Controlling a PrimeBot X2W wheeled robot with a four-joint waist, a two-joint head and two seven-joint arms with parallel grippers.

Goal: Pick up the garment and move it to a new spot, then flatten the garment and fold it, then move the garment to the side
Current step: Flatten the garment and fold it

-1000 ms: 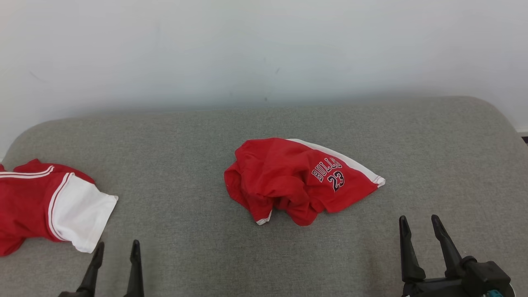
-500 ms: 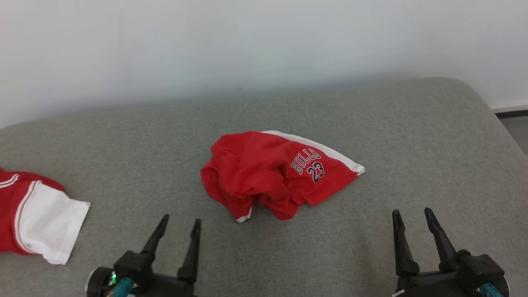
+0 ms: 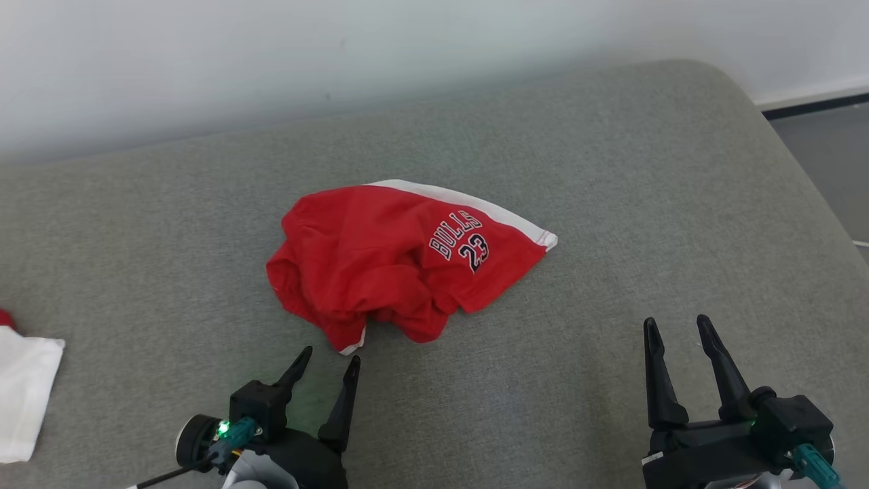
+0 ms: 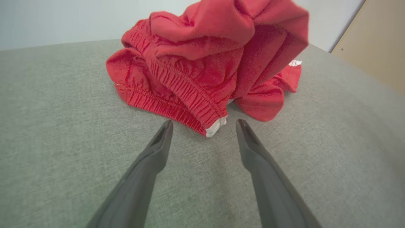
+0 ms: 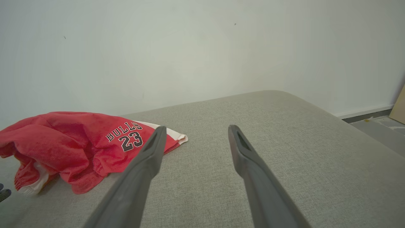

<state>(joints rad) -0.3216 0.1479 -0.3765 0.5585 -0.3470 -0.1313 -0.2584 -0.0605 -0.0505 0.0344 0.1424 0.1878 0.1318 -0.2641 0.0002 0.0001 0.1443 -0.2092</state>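
while red garment [image 3: 380,265] is seen crumpled on grey cushion [image 3: 611,170], left gripper [image 3: 331,354] is held spread just beside it; right gripper [image 3: 677,319] is held spread, empty, well clear of it.

Grey cushion [image 3: 611,170] spreads wide, rounded at its far right corner, with a pale wall [image 3: 271,41] rising straight behind it. At the left edge lies a white cloth [image 3: 24,394], a sliver of red at its top. Off right, grey floor [image 3: 828,156] meets a dark baseboard [image 3: 808,106], and a beige panel [image 4: 376,41] stands beyond the cushion.
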